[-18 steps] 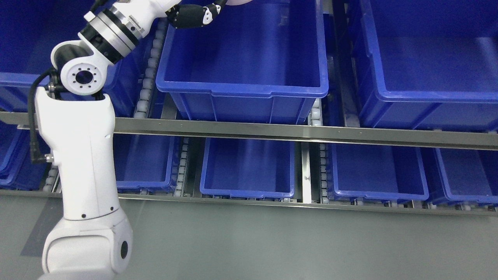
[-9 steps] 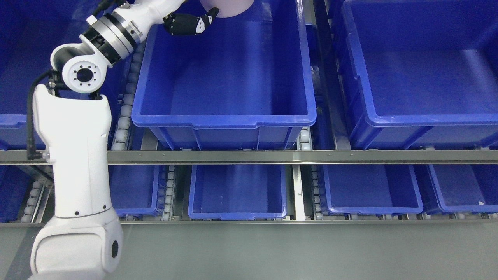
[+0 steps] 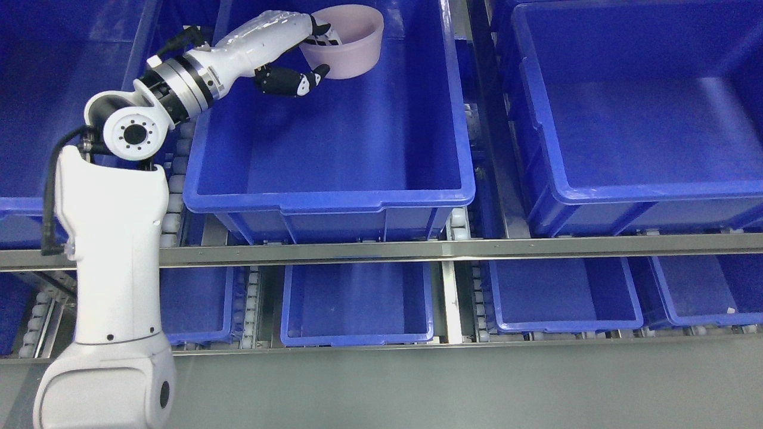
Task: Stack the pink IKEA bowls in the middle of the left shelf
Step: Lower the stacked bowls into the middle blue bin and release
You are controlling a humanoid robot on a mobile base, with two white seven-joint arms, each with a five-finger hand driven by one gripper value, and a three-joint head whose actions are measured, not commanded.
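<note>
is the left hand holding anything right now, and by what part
Yes: the left hand grips the pink bowl by its near-left rim, fingers inside and thumb under the outer wall, over the blue bin.

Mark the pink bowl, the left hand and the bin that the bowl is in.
pink bowl point(image 3: 351, 56), head view, outer side wall facing the camera.
left hand point(image 3: 310, 53), head view, between thumb and fingers at the bowl's rim.
blue bin point(image 3: 334, 199), head view, front rim.

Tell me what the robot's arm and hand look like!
The left arm is smooth, glossy white, with a round joint ringed by small bolt holes, a silver-and-black banded wrist, and a black cable looping along its side. The left hand has a white back and black fingers.
</note>
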